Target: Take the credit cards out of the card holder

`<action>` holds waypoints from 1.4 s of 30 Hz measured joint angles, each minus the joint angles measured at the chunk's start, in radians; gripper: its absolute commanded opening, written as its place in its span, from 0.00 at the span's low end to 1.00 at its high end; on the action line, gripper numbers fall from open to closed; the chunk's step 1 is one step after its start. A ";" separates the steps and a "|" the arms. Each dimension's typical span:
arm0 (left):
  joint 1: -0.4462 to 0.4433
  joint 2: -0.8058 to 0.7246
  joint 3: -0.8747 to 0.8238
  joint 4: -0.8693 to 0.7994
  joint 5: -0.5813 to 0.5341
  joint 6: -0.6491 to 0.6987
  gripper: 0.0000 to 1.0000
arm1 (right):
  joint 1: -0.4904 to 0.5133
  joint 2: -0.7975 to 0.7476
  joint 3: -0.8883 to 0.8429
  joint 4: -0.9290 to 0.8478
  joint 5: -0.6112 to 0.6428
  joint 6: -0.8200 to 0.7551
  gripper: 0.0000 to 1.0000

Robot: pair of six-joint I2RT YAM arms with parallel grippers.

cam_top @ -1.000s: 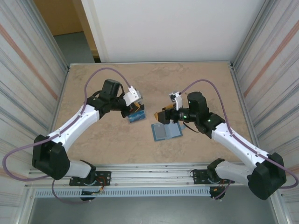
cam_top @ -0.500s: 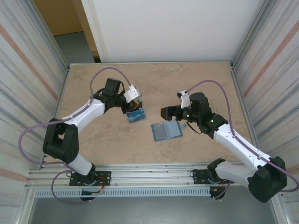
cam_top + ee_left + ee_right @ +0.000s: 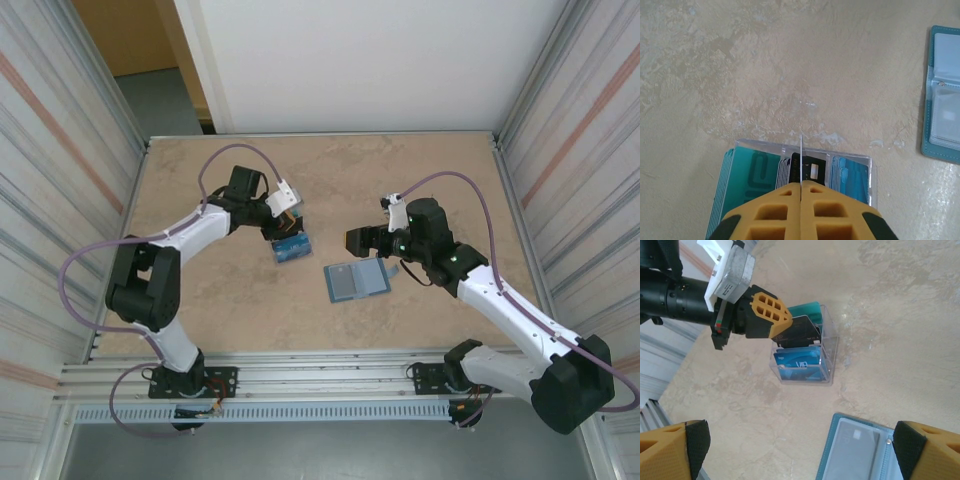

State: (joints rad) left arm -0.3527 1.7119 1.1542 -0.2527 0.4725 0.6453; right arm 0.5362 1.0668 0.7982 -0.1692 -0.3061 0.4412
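over the last second the right pincer [image 3: 357, 241] has come off the holder [image 3: 357, 281] and drawn back toward 12 o'clock of it. its jaws are spread wide with nothing between them. the holder now lies open and flat on the table [image 3: 220, 310], touched by nothing, at 4 o'clock of the clear box [image 3: 292, 248]. the left pincer [image 3: 287, 236] has kept its place over that box while its arm's elbow swung in toward the near left edge. it is clamped tight on a black card [image 3: 799, 332], whose lower end dips into the box among the teal and blue cards [image 3: 800, 365] already standing there. this reads as a late stage: the black card only needs releasing, and the holder's visible pockets look empty, though a pale card there cannot be ruled out.
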 measured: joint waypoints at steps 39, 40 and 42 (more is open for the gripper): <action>-0.140 -0.268 -0.044 -0.033 -0.258 -0.127 0.85 | 0.163 0.213 0.092 -0.231 0.221 0.025 0.50; -0.163 -0.291 -0.056 -0.033 -0.292 -0.148 0.92 | 0.180 0.233 0.101 -0.245 0.233 0.026 0.50; -0.200 -0.338 -0.085 -0.030 -0.360 -0.202 0.99 | 0.210 0.272 0.116 -0.269 0.251 0.027 0.49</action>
State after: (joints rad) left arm -0.5522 1.3739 1.0691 -0.2825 0.1123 0.4431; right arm 0.7460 1.3388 0.9138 -0.4385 -0.0551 0.4683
